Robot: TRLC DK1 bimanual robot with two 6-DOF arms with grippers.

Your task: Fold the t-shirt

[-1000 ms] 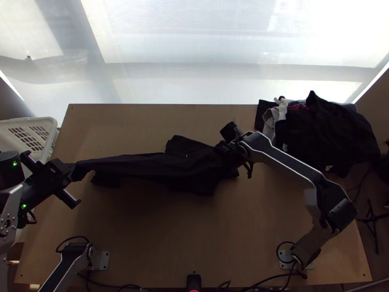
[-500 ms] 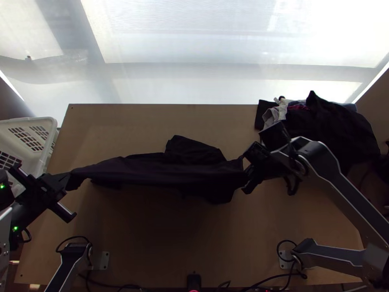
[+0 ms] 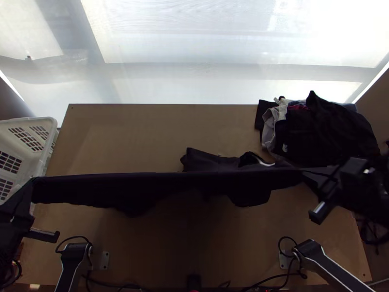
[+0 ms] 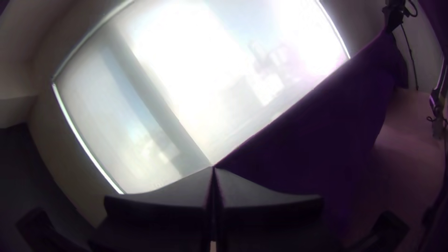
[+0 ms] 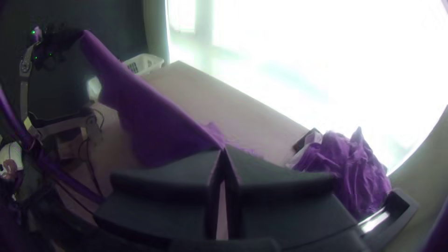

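Note:
In the top view the dark t-shirt (image 3: 160, 190) is stretched lengthwise between the grippers, its upper edge taut and the rest hanging down, with bunched cloth behind it near the middle. At the far left my left gripper (image 3: 32, 194) holds one end; in the left wrist view the same gripper (image 4: 213, 169) is shut on the edge of the t-shirt (image 4: 322, 135). On the right side my right gripper (image 3: 325, 187) holds the other end. The right wrist view has this gripper (image 5: 223, 150) with its tips together on a corner of the t-shirt (image 5: 149, 112).
A heap of dark and light clothes (image 3: 323, 131) lies at the table's far right corner, close to my right gripper. A white basket (image 3: 46, 131) stands beside the table's left edge. Bare wood of the table (image 3: 131, 131) shows beyond the shirt.
The right gripper has moved to the right with its end of the shirt, and the left gripper slightly left and nearer. The shirt has gone from loosely draped to stretched.

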